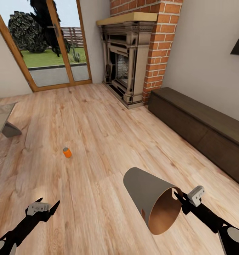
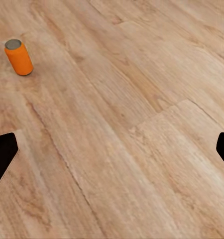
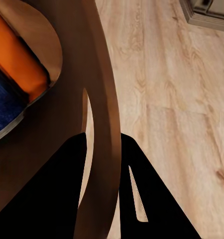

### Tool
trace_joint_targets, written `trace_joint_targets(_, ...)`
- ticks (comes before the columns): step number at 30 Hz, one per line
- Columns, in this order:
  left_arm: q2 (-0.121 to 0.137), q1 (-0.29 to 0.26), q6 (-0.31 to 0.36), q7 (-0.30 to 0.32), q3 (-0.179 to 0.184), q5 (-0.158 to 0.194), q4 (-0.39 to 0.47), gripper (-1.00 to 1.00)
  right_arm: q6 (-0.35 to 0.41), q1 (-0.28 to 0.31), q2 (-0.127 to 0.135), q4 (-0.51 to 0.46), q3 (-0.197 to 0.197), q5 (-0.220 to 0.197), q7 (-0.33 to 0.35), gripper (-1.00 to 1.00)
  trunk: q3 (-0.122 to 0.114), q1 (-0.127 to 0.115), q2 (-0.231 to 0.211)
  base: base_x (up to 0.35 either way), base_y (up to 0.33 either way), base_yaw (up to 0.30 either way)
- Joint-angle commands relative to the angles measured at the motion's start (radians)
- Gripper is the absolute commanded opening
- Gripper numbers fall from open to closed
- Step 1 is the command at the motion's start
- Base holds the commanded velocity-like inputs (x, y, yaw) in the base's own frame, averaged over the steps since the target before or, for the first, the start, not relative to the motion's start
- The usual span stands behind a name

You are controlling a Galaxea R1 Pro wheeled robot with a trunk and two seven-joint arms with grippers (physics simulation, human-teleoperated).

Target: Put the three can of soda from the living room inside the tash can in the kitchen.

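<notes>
Right claw [image 1: 178,198]: clamped on the rim of the bin [image 1: 153,198], one finger inside the wall and one outside, as the right wrist view shows [image 3: 99,164]. Bin: held off the floor [image 1: 98,124], tipped on its side, pale grey outside, coppery brown inside, mouth turned toward the camera and down. Inside the bin, by the right wrist view: an orange can [image 3: 17,55] lying against a dark blue can [image 3: 5,107], both at the bottom (reflections in the base make their outlines hard to separate). Left claw [image 1: 48,205]: fingers spread apart, nothing between them, hanging low over the bare planks; its two dark fingertips [image 2: 2,154] sit at the edges of the left wrist view. Third can [image 1: 67,152]: orange, grey top, standing upright on the floor ahead of the left claw and well apart from it, also seen from the left wrist [image 2: 18,57]. Beyond: brick fireplace [image 1: 133,56] with a pale mantel, a long dark bench [image 1: 200,127] along the right wall, glazed doors [image 1: 48,46] onto a lawn, and a corner of a glass-topped table [image 1: 0,122] at the far left.
</notes>
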State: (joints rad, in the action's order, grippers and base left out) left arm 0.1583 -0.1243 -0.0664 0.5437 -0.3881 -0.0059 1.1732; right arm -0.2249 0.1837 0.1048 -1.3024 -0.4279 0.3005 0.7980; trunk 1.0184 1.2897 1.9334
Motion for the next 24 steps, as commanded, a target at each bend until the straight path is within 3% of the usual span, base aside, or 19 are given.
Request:
trace_joint_targets(1, 0.0, 0.0, 0.0, 0.0, 0.0, 0.0, -0.001, 1.0, 0.003, 0.0, 0.0, -0.001, 0.0, -0.011, 0.009, -1.0, -0.002, 0.0, 0.0, 0.244, 0.0, 0.111)
trace_joint_targets(24, 0.001, 0.0, 0.001, 0.0, 0.0, -0.001, -0.02, 1.0, 0.002, 0.0, -0.002, 0.0, 0.004, -0.009, 0.009, -1.0, -0.036, 0.0, 0.0, 0.282, 0.0, 0.117)
